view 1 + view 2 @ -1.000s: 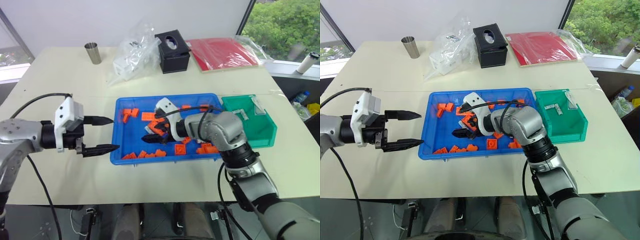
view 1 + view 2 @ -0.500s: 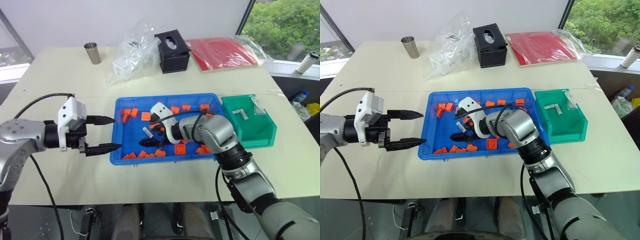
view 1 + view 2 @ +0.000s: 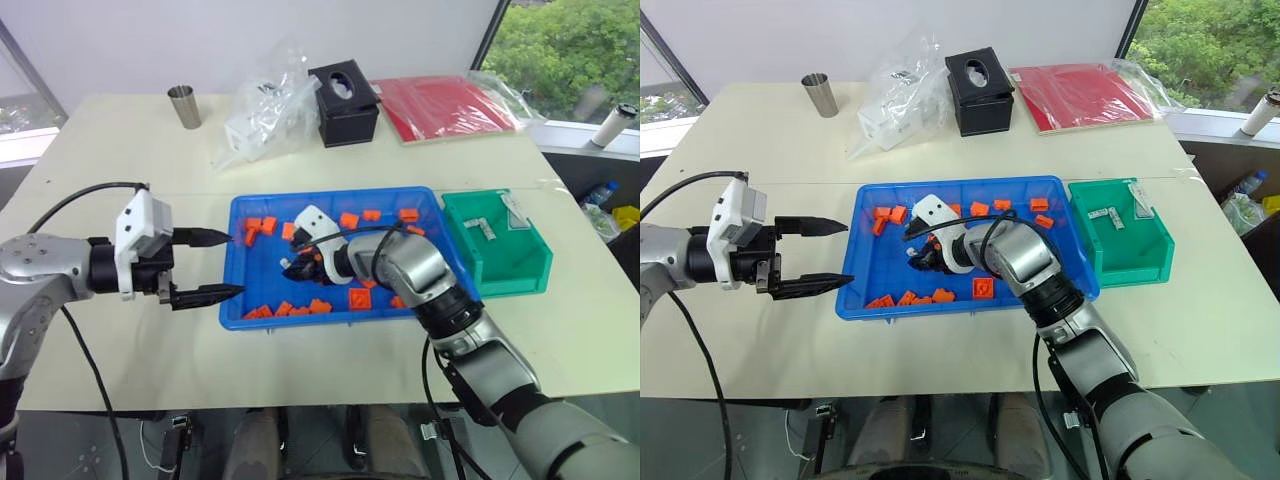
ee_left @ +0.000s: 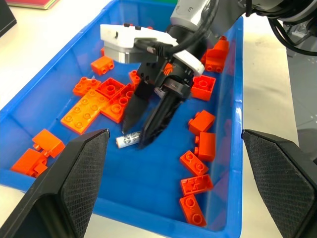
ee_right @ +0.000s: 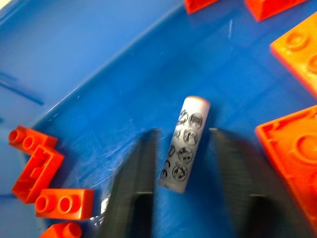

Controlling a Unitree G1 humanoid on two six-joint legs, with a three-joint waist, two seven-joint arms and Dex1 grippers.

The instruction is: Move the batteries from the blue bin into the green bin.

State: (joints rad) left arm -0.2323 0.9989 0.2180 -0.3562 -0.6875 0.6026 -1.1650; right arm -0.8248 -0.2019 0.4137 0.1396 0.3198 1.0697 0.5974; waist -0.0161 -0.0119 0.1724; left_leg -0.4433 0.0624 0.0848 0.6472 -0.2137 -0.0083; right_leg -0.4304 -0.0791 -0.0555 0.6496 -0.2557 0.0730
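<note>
One hand (image 4: 134, 140) low around battery (image 4: 127, 141).

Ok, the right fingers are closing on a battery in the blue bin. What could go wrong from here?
1. The right gripper is closing its fingers on the battery near one end, with the rest sticking out. On lifting, it may swivel or slip back into the blue bin.
2. Orange blocks lie close beside the fingers and could get nudged or caught.

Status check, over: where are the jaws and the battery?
Left gripper open, idle beside blue bin. Right gripper down in bin, jaws closing on one battery, not lifted. Orange blocks nearby, none between jaws.
</note>
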